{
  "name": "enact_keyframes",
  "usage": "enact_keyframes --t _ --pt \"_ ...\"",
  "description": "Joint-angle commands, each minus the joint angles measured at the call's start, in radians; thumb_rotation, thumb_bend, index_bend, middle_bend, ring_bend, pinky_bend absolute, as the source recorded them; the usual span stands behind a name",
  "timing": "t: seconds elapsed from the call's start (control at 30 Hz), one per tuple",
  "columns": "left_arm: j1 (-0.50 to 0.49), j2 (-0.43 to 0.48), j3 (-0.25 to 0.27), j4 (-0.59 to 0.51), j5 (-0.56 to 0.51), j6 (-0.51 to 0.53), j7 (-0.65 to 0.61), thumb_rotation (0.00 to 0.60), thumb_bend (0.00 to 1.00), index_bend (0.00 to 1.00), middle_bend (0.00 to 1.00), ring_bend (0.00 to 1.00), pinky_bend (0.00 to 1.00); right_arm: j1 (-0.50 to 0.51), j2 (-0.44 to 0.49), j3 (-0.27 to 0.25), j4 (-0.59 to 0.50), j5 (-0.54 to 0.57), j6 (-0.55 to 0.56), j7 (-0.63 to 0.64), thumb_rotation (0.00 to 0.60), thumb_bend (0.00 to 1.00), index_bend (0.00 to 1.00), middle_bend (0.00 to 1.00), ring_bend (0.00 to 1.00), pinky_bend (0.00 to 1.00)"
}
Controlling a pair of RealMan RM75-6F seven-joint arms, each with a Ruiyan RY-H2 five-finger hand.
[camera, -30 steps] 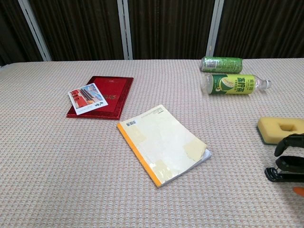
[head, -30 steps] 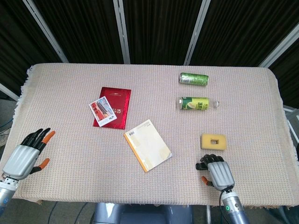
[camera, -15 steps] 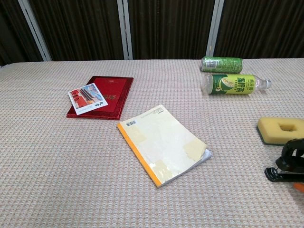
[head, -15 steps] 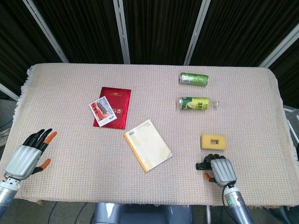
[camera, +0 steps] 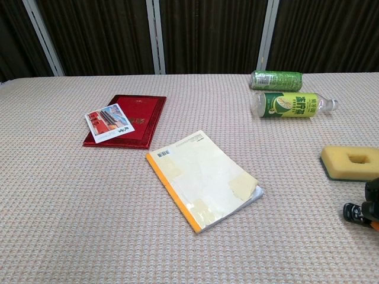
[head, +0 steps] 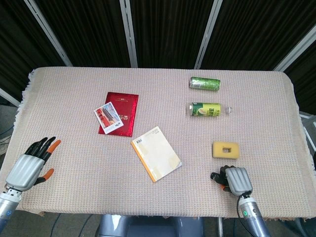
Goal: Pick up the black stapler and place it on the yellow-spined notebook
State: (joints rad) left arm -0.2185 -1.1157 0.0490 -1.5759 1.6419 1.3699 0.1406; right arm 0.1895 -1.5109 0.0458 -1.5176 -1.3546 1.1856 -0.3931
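Observation:
The black stapler (head: pixel 215 175) lies near the table's front right edge, mostly hidden under my right hand (head: pixel 237 179). That hand's fingers curl over it and grip it. In the chest view only the stapler's end (camera: pixel 353 212) and a bit of the right hand (camera: pixel 373 192) show at the right border. The yellow-spined notebook (head: pixel 156 153) lies flat mid-table, its cream cover up (camera: pixel 201 177), well to the left of the stapler. My left hand (head: pixel 30 165) hovers at the front left edge with fingers spread, holding nothing.
A yellow sponge (head: pixel 225 149) sits just behind the right hand. A green-labelled bottle (head: pixel 205 109) and a green can (head: pixel 205 83) lie on their sides at the back right. A red booklet (head: pixel 118 113) with a card on it lies left of centre.
My right hand has shifted to the right, dragging the stapler with it. The left hand has drifted slightly to the right and stays spread.

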Motion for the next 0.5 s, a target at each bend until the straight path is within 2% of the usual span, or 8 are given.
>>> enact_keyframes --t 0.03,0.2,0.5 --pt "0.001 0.0 0.0 -0.001 0.0 0.002 0.0 0.6 0.32 0.0 0.0 0.0 0.14 -0.001 0.001 -0.001 -0.001 -0.004 0.012 0.0 0.6 0.43 0.64 0.52 0.53 0.64" --pt "0.001 0.0 -0.001 -0.002 0.001 0.003 0.002 0.6 0.32 0.0 0.0 0.0 0.14 -0.005 0.012 -0.008 -0.061 -0.019 0.049 -0.065 0.6 0.43 0.64 0.52 0.53 0.64" --pt "0.003 0.005 0.0 -0.002 0.006 0.011 -0.011 0.6 0.32 0.0 0.0 0.0 0.14 0.033 -0.027 -0.002 -0.231 0.013 0.053 -0.336 0.6 0.43 0.64 0.52 0.53 0.64"
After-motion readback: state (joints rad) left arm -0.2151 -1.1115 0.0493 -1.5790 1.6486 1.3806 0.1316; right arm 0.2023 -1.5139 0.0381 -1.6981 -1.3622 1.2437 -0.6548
